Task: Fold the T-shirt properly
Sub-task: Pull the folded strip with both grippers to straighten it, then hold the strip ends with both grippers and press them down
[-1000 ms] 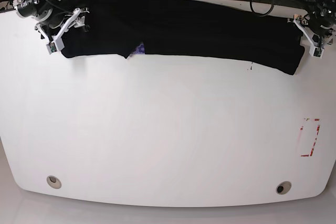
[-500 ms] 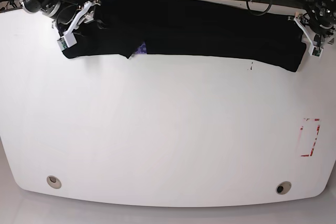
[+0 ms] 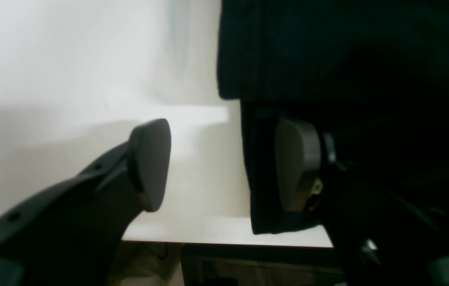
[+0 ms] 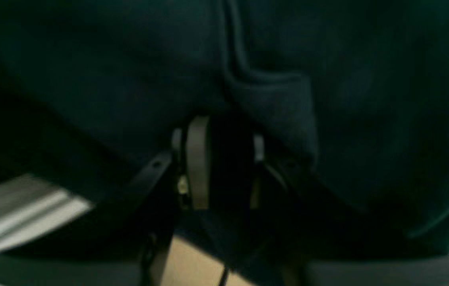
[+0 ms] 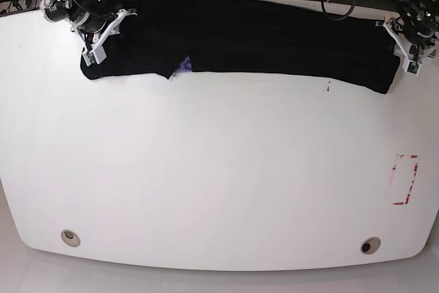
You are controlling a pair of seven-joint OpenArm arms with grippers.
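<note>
The black T-shirt [image 5: 260,42] lies as a long narrow band along the far edge of the white table [image 5: 206,169], from near the far left corner to near the far right corner. Its near edge is almost straight. A small piece of purple print [image 5: 182,65] shows at this edge, left of the middle, where the cloth makes a little notch.

The right gripper [image 5: 103,32] is at the left end of the band in the base view, over the far left corner. In the right wrist view its fingers [image 4: 197,163] stand close together with dark cloth between them and folds of the shirt [image 4: 129,79] hanging all around — they are clamped on the T-shirt. This view is blurred, so the exact layer that they hold cannot be told.

The left gripper [image 5: 406,44] is at the other end, by the far right corner. In the left wrist view its two fingers are wide apart: one pad [image 3: 151,163] stands over bare table [image 3: 69,59], the other pad [image 3: 298,167] lies against the side edge of the shirt [image 3: 347,51]. Nothing is pinched between them.

On the table near the right edge there is a red marked rectangle [image 5: 405,180], well apart from the shirt, and two round holes [image 5: 70,238] sit near the near edge, one toward each corner.
</note>
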